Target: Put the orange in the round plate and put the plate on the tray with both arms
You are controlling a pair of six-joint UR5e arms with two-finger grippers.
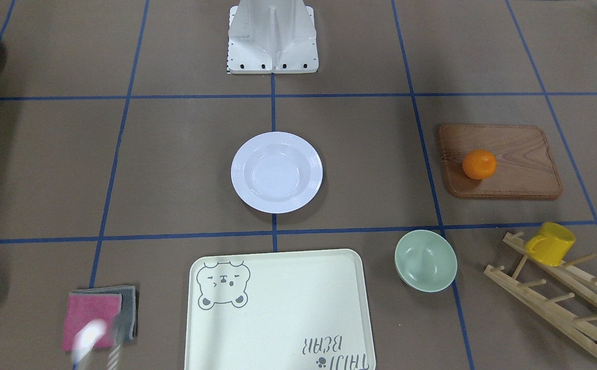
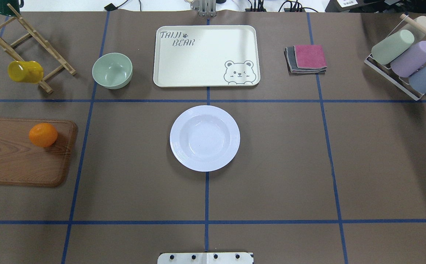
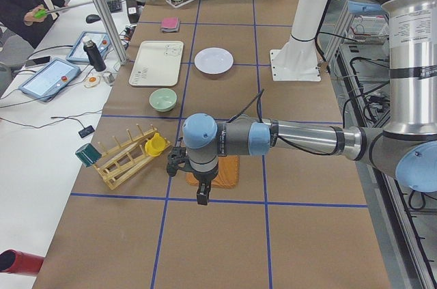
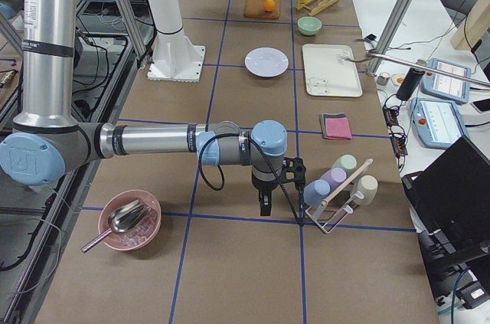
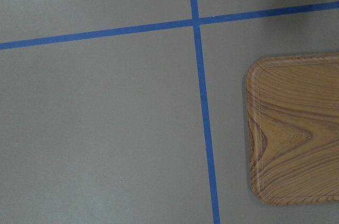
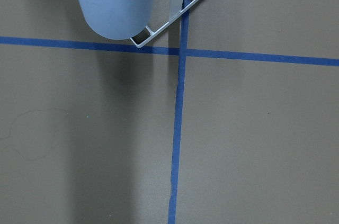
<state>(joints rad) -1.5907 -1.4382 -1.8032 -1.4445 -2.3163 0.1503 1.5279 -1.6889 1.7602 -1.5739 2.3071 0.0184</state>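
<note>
The orange (image 2: 43,134) rests on a brown wooden board (image 2: 22,161) at the table's left side. The white round plate (image 2: 204,138) lies empty at the table's centre. Beyond it lies the cream tray (image 2: 205,55) with nothing on it. My left gripper (image 3: 203,197) shows only in the exterior left view, pointing down over the board's near edge and hiding the orange there. My right gripper (image 4: 264,205) shows only in the exterior right view, pointing down beside the cup rack (image 4: 337,186). Both are open. Neither wrist view shows fingers.
A pale green bowl (image 2: 112,70) stands left of the tray. A yellow mug (image 2: 25,71) hangs on a wooden rack. Folded cloths (image 2: 306,58) lie right of the tray. A pink bowl (image 4: 129,220) with a spoon sits near the right arm. A person stands by the side desk.
</note>
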